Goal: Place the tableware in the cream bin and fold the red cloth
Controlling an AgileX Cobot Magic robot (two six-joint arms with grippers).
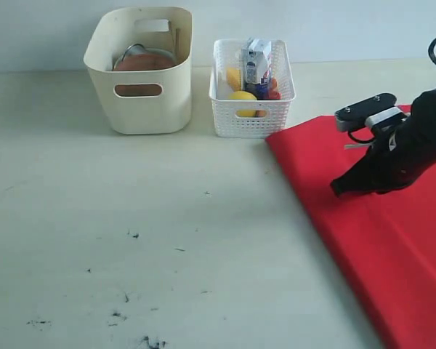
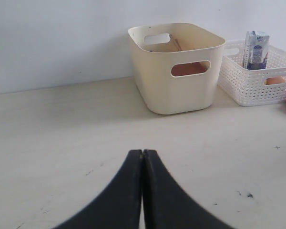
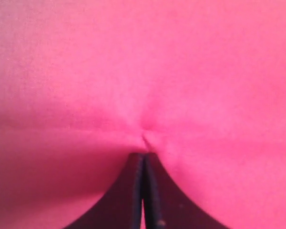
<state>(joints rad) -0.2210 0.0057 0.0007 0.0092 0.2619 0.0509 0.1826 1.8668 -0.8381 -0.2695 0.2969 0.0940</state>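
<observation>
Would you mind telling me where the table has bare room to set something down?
The wide stretch of table in front of the cream bin and white basket, left of the red cloth, is bare. Both containers already hold things, and the right claw pinches the cloth.

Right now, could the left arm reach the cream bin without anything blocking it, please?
Probably yes. In the left wrist view only bare table lies between the shut left gripper and the cream bin; the white basket stands off to its side.
</observation>
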